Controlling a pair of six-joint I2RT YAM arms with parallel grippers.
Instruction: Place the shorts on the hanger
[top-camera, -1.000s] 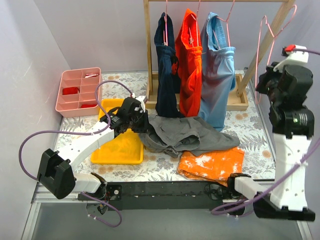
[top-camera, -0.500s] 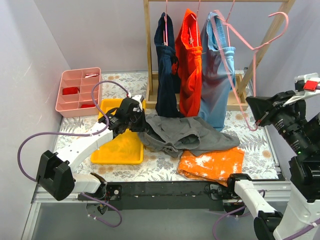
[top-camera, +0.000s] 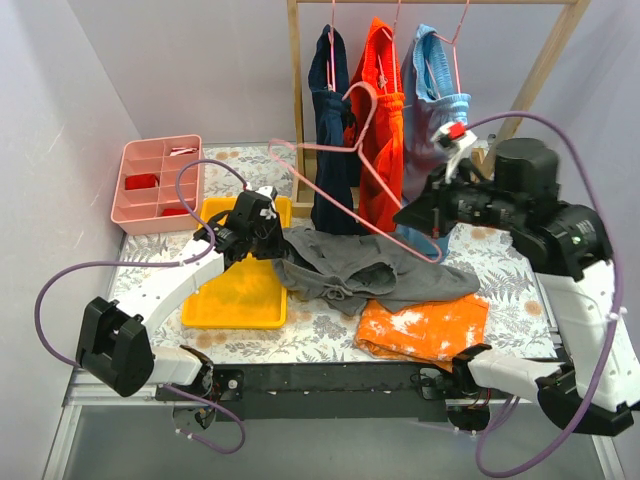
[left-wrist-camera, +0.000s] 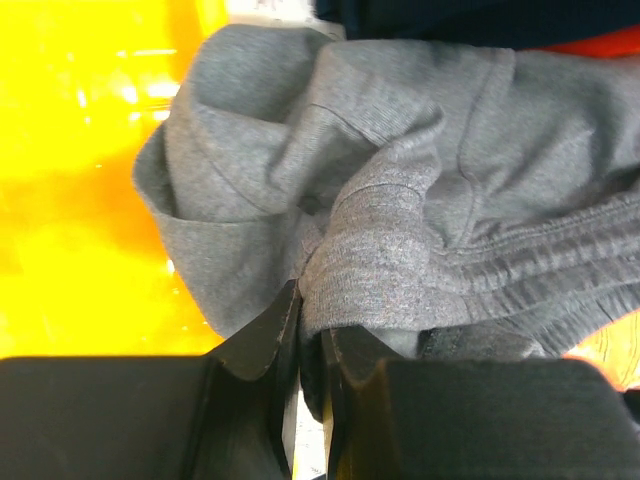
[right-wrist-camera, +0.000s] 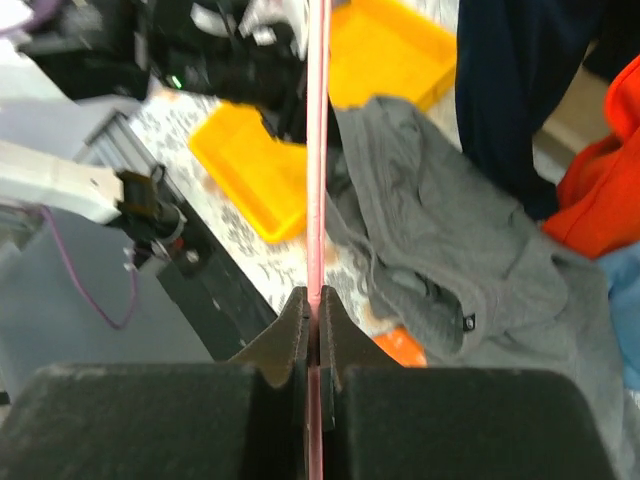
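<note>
**A:** Left wrist first. What has the left gripper (left-wrist-camera: 310, 290) got?

**B:** A fold of the grey shorts (left-wrist-camera: 400, 200), pinched near the ribbed waistband, with the jaws almost together. The rest of the cloth is bunched ahead of the fingers, and part of it lies over the yellow tray (left-wrist-camera: 70, 150).

**A:** And the right wrist?

**B:** The right gripper (right-wrist-camera: 317, 295) is clamped tight on the pink wire of the hanger (right-wrist-camera: 318, 150), which runs straight up out of the jaws. The shorts lie crumpled below it, beside the tray.

**A:** From above?

**B:** The shorts lie on the table (top-camera: 520, 290). Their left edge is at the tray's right rim, and their near edge lies on an orange cloth (top-camera: 425, 325). The hanger is in the air, tilted, with its hook up in front of the garments on the rack (top-camera: 296, 100). Its lower corner is at the right gripper, high above the shorts. The wire does not touch them.
</note>
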